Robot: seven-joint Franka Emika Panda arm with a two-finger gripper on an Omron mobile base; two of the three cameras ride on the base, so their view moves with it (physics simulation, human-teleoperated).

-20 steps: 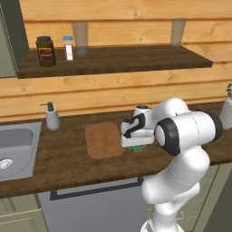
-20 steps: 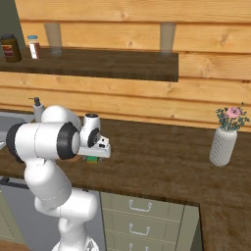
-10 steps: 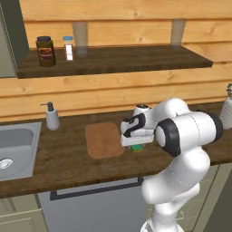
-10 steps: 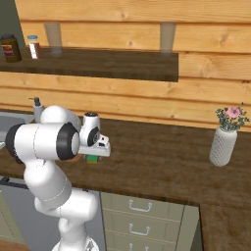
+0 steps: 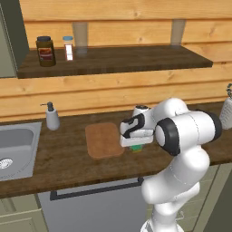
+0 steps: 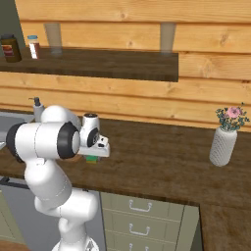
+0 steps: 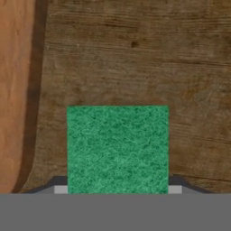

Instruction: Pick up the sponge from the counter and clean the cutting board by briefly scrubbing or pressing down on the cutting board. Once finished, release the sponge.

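Note:
The sponge (image 7: pixel 117 149), green side up, lies on the dark wooden counter (image 7: pixel 135 54) just right of the cutting board (image 5: pixel 103 139). My gripper (image 7: pixel 118 189) points straight down over it. Its two fingertips (image 7: pixel 61 189) press against the sponge's left and right sides, so it is shut on the sponge. In the left base view the hand hides most of the sponge (image 5: pixel 136 147), and only a green sliver shows beneath the gripper (image 5: pixel 136 144). The right base view shows the sponge (image 6: pixel 91 158) under the gripper (image 6: pixel 92 155). The board's rounded edge (image 7: pixel 13 90) runs along the left of the hand view.
A steel sink (image 5: pixel 13 152) is set into the counter at the far left, with a soap dispenser (image 5: pixel 52 117) beside it. A white vase with flowers (image 6: pixel 224 142) stands on the right. The wall shelf above holds a dark jar (image 5: pixel 45 50) and a small shaker (image 5: pixel 68 47).
The arm has stayed in place over the sponge. Its fingers have closed in on the sponge's sides.

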